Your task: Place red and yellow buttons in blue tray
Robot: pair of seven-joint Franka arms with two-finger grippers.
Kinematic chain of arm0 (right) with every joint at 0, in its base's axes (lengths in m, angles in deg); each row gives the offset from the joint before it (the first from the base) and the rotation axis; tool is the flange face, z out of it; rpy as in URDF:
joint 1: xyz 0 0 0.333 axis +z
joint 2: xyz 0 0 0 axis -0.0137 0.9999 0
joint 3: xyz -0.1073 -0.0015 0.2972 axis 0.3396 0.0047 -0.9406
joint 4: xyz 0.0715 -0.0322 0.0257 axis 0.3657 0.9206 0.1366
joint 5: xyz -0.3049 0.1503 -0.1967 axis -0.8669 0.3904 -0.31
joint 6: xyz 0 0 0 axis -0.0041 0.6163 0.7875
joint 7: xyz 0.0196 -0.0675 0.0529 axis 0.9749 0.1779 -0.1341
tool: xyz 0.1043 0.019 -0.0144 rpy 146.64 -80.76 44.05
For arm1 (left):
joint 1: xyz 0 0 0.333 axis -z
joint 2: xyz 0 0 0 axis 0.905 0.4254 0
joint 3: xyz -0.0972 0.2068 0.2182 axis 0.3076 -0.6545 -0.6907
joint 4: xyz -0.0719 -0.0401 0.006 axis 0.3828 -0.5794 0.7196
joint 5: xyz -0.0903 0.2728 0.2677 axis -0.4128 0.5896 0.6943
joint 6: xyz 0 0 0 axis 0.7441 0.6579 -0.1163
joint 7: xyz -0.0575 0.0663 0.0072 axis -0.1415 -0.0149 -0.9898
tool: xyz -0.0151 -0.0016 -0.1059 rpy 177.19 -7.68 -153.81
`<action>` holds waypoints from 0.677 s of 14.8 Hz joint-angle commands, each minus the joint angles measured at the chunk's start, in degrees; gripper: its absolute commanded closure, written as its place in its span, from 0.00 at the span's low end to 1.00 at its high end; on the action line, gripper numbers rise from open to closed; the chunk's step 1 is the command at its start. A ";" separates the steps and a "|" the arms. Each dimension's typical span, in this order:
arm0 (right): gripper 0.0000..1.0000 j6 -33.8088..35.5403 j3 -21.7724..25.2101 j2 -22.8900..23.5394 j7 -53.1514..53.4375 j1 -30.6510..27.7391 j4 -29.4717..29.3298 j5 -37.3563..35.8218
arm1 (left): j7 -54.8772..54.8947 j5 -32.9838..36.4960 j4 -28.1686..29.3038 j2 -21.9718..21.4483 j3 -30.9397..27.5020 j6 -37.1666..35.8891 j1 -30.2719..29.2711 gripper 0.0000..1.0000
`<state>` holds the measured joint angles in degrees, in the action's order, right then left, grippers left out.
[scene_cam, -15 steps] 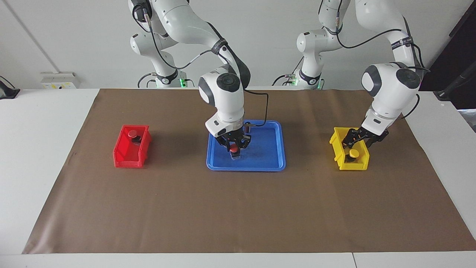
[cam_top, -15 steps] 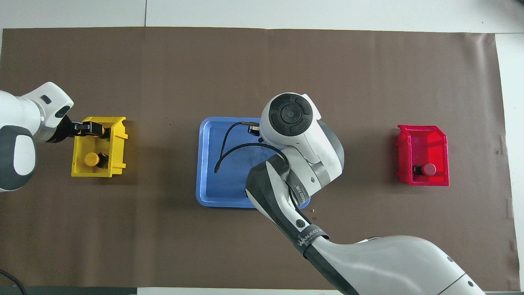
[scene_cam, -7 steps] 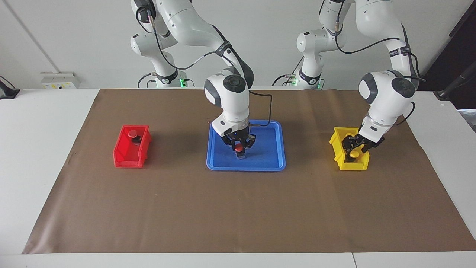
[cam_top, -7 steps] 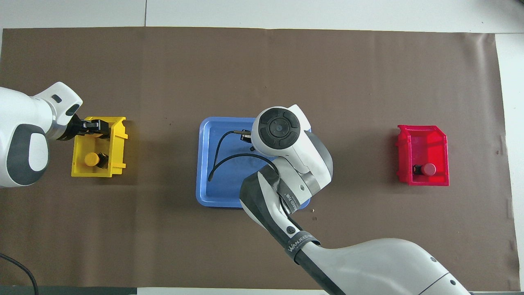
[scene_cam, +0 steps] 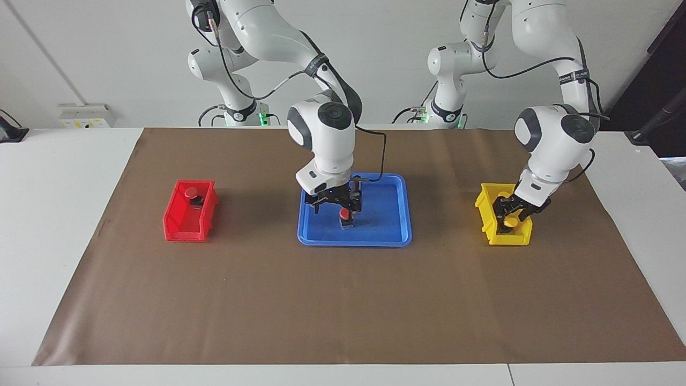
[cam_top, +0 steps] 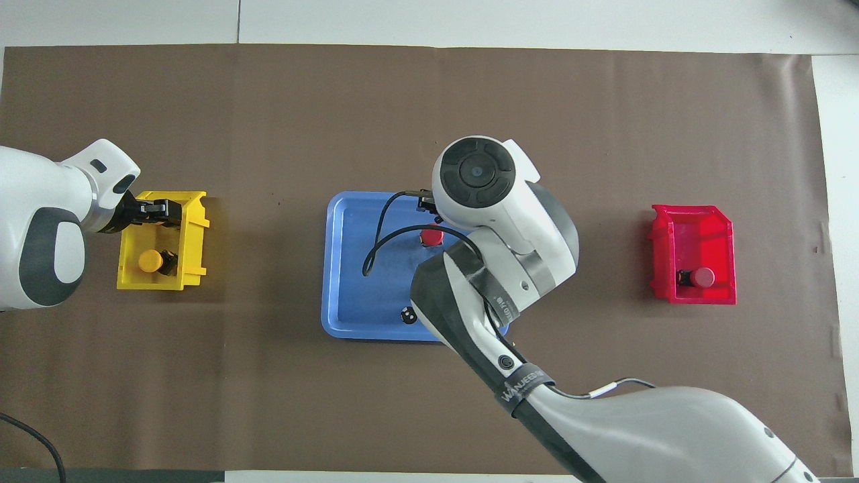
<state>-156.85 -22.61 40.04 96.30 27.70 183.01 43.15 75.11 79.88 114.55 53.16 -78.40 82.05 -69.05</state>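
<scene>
round glossy red button [scene_cam: 344, 214] upright in smooth rimmed blue tray [scene_cam: 394, 225]

Plastic parts on a matt brown mat

The tray [scene_cam: 394, 228] under the right claw [scene_cam: 337, 206] looks smooth, faintly glossy blue plastic; the bins [scene_cam: 182, 228] are shiny moulded plastic; the mat [scene_cam: 343, 305] is dull, paper-like; arm shells [scene_cam: 557, 145] gleam white.

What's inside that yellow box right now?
One yellow-capped button lies in the yellow bin. The left end effector reaches into it and covers part of the inside, so anything under it stays hidden.
</scene>
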 commanded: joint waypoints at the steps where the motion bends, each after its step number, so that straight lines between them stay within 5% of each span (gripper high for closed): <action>1: 0.05 5.26 -0.93 -11.26 -15.65 -11.91 7.00 2.21 | -1.28 1.07 1.15 -0.16 0.11 2.30 0.09 0.31; 2: 0.06 5.44 -0.93 -14.79 -22.32 -15.79 11.04 4.84 | -1.46 1.07 1.06 0.54 0.03 2.56 0.18 0.43; 4: 0.09 4.83 -0.84 -21.47 -34.81 -22.56 19.39 5.92 | -1.72 1.07 1.06 0.72 0.02 2.83 0.44 0.89; 5: 0.11 4.74 -0.84 -23.59 -39.39 -25.81 22.13 6.36 | -1.64 1.07 1.06 0.72 0.02 2.66 0.35 0.97; 7: 0.18 3.78 -0.75 -24.75 -45.57 -28.91 24.87 7.24 | -1.72 1.16 -0.08 0.81 -0.06 1.00 0.35 0.98; 10: 0.21 -5.33 -0.75 -27.47 -50.31 -32.07 32.94 7.24 | -1.11 1.33 -14.08 0.63 -0.24 -18.44 0.26 0.99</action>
<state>-155.93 -22.30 15.46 49.76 -2.34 209.14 49.40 74.81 79.88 110.85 53.73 -78.35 76.34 -68.98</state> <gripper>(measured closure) 0.207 0.590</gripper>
